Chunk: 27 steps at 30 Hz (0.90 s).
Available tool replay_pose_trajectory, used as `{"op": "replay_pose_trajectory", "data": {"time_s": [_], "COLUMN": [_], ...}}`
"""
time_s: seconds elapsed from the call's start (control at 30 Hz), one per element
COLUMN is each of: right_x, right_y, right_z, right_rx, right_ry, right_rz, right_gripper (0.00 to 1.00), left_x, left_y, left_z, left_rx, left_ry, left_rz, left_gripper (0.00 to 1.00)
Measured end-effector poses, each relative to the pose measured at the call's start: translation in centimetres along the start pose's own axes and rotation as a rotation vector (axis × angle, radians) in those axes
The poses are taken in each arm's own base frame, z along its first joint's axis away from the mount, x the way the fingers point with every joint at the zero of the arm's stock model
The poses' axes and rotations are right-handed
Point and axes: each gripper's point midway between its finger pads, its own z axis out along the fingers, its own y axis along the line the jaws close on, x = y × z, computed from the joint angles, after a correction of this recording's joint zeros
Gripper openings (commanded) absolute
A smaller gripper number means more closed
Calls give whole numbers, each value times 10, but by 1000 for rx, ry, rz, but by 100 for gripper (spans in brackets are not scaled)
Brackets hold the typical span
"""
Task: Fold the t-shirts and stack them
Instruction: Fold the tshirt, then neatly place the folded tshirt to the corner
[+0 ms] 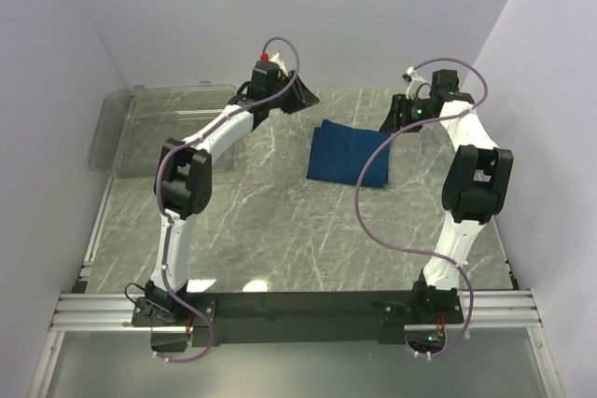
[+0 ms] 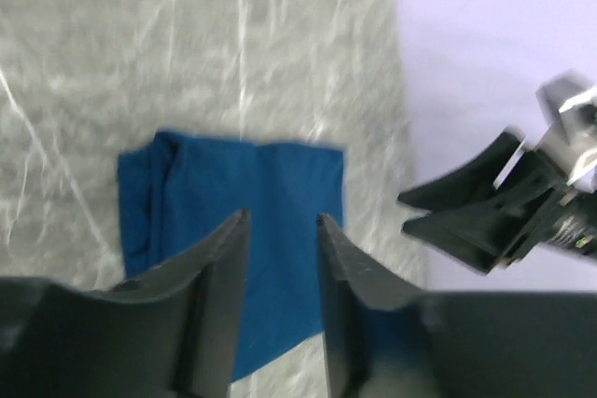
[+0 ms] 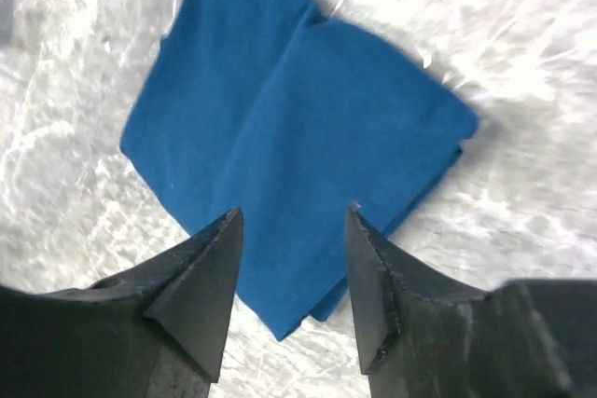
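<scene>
shirt (image 1: 350, 153): folded to a flat rectangle, far centre of table (image 1: 280, 230) | left gripper (image 2: 283, 221): jaws parted, empty, above shirt | right gripper (image 3: 294, 212): likewise | fold looks done; no other shirt seen to stack | bin (image 1: 121, 128) far left

You have a t-shirt (image 3: 298, 109) of deep, even blue beneath both tools, and every fold that shows is solid colour. The fingers of your left gripper (image 2: 283, 219) and right gripper (image 3: 294, 212) are matt black. Around the cloth, under those fingers, the table (image 1: 280, 221) is grey with a stone pattern, streaked with thin white veins. Your left arm (image 1: 219, 130) and right arm (image 1: 452, 235) are white with black joints. A mauve cable (image 1: 357, 198) loops off the right one. A red cap (image 1: 265, 57) sits just behind your left tool. Out beyond the left arm, the bin (image 1: 117, 132) is clear with a grey tinge. The walls (image 1: 326, 6) are pale lavender-white.
</scene>
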Motion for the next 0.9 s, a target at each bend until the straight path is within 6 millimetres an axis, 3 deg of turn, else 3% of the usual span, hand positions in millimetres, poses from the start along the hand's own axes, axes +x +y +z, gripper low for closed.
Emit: {"op": "replay_pose_trajectory", "data": {"time_s": [0.2, 0.33, 0.57, 0.7, 0.8, 0.9], "right_x": [38, 41, 44, 44, 45, 48], "right_y": [1, -3, -6, -7, -7, -8], "right_z": [15, 16, 16, 16, 16, 17], "right_rx": [-1, 17, 34, 38, 41, 43], "right_ry": [89, 97, 103, 104, 106, 112], "right_rz": [45, 49, 55, 54, 56, 60], "right_gripper": [60, 60, 60, 60, 60, 60], "left_x": [62, 92, 112, 117, 118, 119], "left_y": [36, 64, 93, 94, 91, 88], "left_z": [8, 19, 40, 44, 44, 44], "left_rx": [-95, -152, -191, -180, -167, -155], "left_ry": [153, 235, 294, 310, 316, 324], "left_rz": [23, 26, 12, 6, 4, -3], "left_gripper": [48, 48, 48, 47, 42, 31]}}
